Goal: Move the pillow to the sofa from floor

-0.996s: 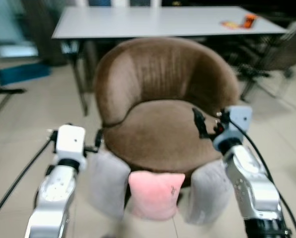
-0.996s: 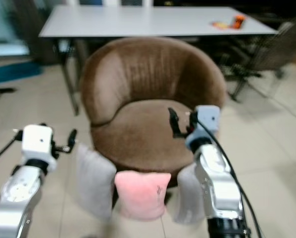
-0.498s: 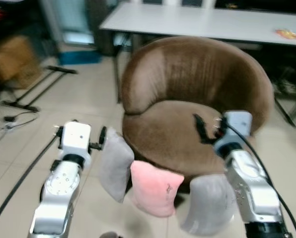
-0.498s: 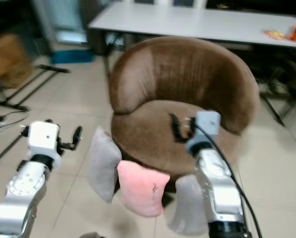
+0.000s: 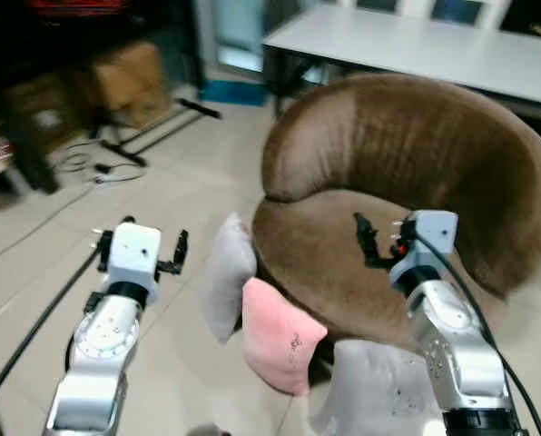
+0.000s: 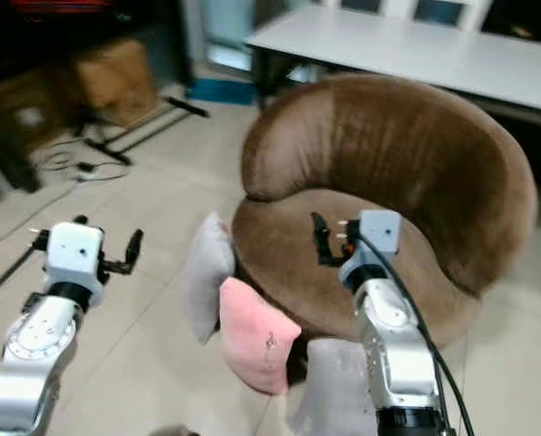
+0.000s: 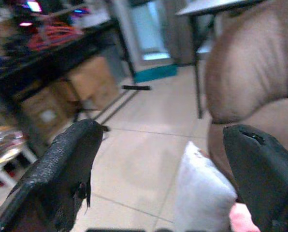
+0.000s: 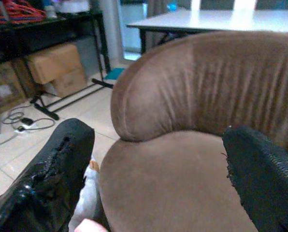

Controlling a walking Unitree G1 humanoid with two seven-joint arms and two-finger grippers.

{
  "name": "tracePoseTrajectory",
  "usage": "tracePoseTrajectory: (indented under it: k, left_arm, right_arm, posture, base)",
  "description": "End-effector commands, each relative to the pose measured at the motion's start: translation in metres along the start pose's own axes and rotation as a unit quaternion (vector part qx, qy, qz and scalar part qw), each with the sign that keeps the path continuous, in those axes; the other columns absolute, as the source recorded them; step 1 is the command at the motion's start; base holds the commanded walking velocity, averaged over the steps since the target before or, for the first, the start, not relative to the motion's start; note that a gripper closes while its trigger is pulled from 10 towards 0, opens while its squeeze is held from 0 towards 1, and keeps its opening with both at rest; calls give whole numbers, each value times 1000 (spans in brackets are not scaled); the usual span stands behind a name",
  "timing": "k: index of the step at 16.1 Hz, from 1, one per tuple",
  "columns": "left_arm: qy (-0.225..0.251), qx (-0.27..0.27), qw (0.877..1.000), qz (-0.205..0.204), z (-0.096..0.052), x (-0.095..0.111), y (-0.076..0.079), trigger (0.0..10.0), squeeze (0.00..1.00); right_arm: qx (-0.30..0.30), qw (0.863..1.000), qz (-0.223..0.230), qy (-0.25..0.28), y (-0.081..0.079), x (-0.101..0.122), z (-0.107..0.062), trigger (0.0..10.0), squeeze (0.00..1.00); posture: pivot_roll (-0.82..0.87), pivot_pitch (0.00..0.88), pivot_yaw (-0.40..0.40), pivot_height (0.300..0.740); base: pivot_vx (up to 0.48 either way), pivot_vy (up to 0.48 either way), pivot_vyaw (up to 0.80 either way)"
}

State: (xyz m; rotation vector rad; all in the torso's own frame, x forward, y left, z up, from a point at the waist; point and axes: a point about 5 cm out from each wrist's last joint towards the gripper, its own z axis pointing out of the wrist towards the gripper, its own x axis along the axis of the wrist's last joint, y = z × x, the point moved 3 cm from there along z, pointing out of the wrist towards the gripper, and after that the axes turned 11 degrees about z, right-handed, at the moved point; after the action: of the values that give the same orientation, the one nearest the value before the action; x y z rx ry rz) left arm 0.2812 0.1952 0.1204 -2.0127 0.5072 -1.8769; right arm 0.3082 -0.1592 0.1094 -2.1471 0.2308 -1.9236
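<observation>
- Currently left pincer (image 5: 152, 250) is raised above the floor, fingers spread wide, holding nothing; the nearest grey pillow (image 5: 226, 277) is beside it but apart.
- Right pincer (image 5: 377, 243) hovers over the seat of the brown sofa (image 5: 407, 163), fingers also wide apart and empty (wrist view confirms the gap).
- Pink pillow (image 5: 280, 334) stands on the floor (image 5: 171, 191), leaning against the sofa's front edge, between two grey pillows; second grey one (image 5: 375, 391) is below the right arm.
- Pillow looks light, soft and squashy; it will likely sag and fold if pinched.
- Best hold is probably an upper corner or top edge, bunching the fabric deep between the fingers.
</observation>
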Motion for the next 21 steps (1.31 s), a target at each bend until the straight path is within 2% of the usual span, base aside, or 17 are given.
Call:
tracePoseTrajectory:
  k: [1, 8, 13, 16, 17, 18, 21]
  left_arm:
    - [-6, 10, 1000, 0, 0, -3, -4, 10000, 0]
    - [-6, 26, 1000, 0, -1, -7, -7, 10000, 0]
    - [2, 23, 1000, 11, 3, -4, -7, 10000, 0]
    - [0, 9, 1000, 9, 3, -5, -4, 10000, 0]
    - [12, -1, 1000, 12, 3, -2, -1, 10000, 0]
    - [16, -8, 1000, 11, 4, -1, 1, 10000, 0]
    - [13, -10, 1000, 11, 4, -1, 1, 10000, 0]
  right_arm:
    - [4, 1000, -2, 6, -4, 2, 2, 10000, 1000]
    - [-12, 1000, -13, -1, 0, -4, 1, 10000, 1000]
    - [-17, 1000, -25, -2, 0, -3, 5, 10000, 1000]
    - [-22, 999, -25, -5, 4, -5, 4, 10000, 1000]
    - [-27, 999, -27, -8, 7, -5, 3, 10000, 608]
    - [-26, 999, -32, -9, 9, -4, 3, 10000, 0]
    - [-30, 999, -35, -16, 11, -6, 2, 10000, 0]
  posture:
    - [-49, 0, 14, 740]
    - [-37, 0, -2, 740]
    - [-32, 0, 1, 740]
    - [-33, 0, 3, 740]
    - [-34, 0, 7, 740]
    - [-37, 0, 10, 740]
    - [-38, 0, 13, 740]
  base:
    - [0, -469, 788]
    - [0, -469, 772]
    - [0, -430, 0]
    - [0, 0, 0]
    - [0, 0, 0]
    - [0, 0, 0]
    - [0, 0, 0]
